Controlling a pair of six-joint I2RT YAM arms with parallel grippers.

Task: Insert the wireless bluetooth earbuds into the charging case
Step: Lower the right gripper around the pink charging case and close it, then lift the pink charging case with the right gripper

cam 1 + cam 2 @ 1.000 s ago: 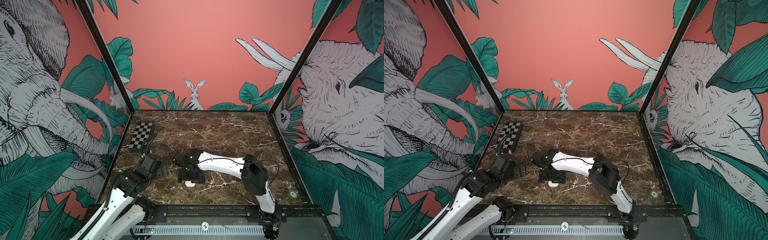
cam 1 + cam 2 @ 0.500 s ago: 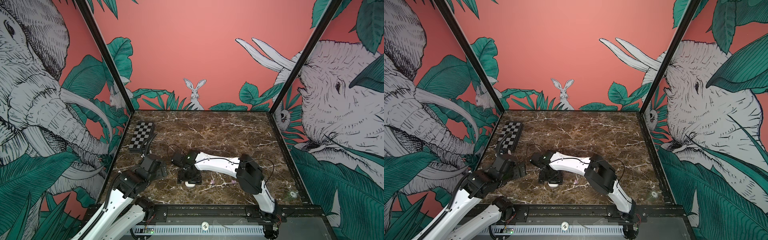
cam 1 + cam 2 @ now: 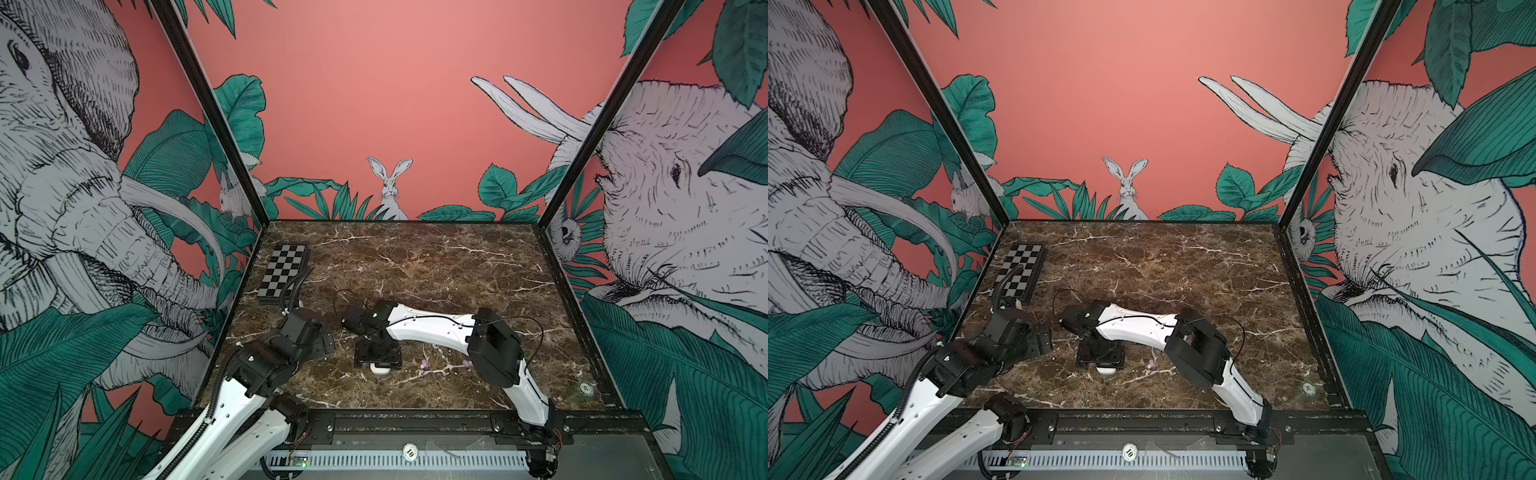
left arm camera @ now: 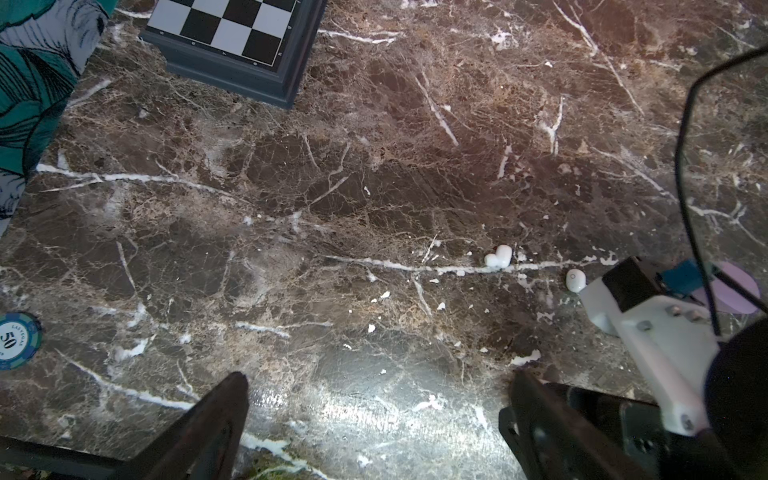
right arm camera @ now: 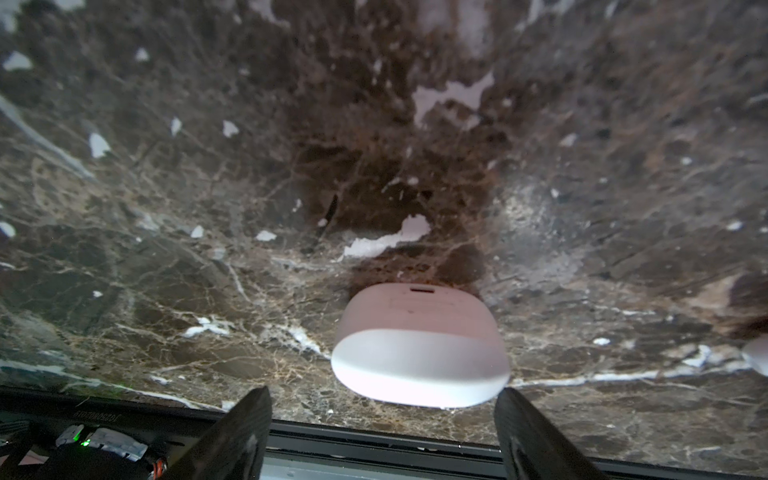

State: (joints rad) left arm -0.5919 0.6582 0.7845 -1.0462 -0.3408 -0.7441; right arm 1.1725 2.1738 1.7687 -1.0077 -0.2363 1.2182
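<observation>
R gripper (image 5: 382, 399): being held w/ jaws apart astride white case (image 5: 419, 353), no grip | L gripper (image 4: 379, 376): being held wide, empty | white buds (image 4: 498, 261) + lilac buds (image 3: 424, 364): being seen loose on tabletop (image 4: 291, 208) | est. progress: zero buds seated, case appearing shut.

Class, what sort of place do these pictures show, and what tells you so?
Probably a staged robot test booth: the left arm and right arm mounted at a marble-look tabletop, mural walls closing it in, a chessboard as prop.
</observation>
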